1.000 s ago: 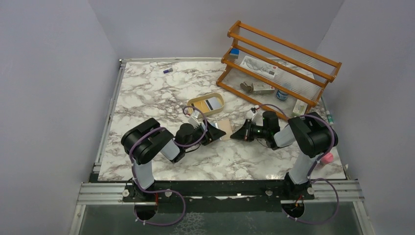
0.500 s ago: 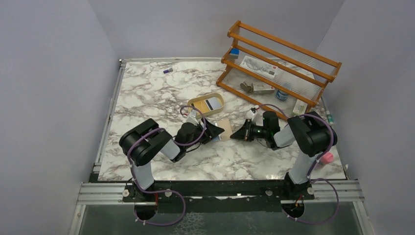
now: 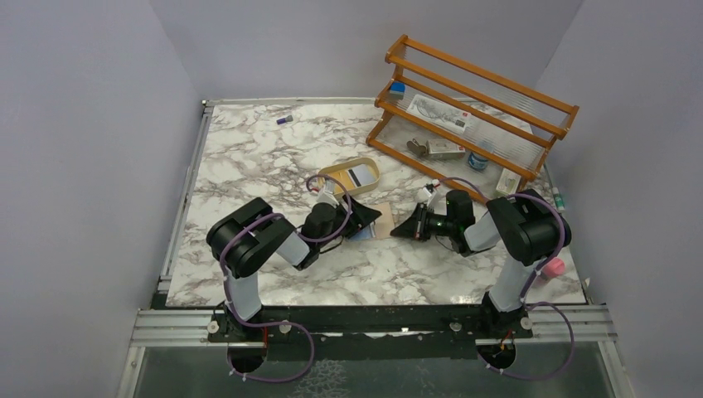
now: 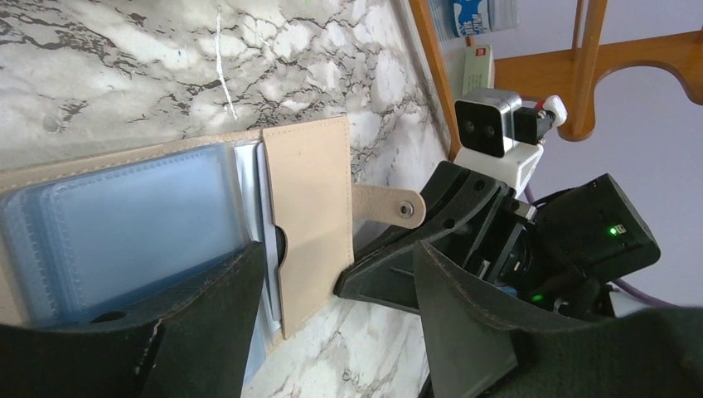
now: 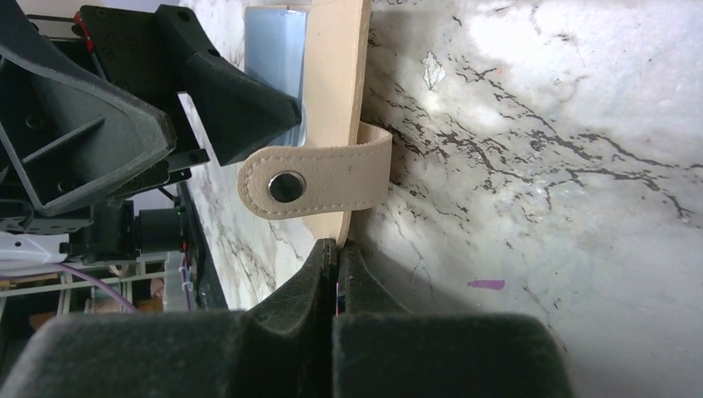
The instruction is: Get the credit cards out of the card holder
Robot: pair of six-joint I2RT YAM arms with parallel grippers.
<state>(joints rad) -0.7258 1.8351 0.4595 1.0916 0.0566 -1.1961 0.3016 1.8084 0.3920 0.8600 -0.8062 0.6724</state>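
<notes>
The left tool stands open over the card holder, unfolded on the counter between both arms. The credit cards lie sleeved beneath its left-hand finger. The right tool, fully closed, touches the holder's tab-side edge.

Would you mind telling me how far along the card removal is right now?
Done: the card holder lies unsnapped and open. In hand: the shut right fingers bear on its edge while the open left fingers straddle its pocket side. Left: the pale blue cards sit in their sleeves, yet to be drawn out.
</notes>
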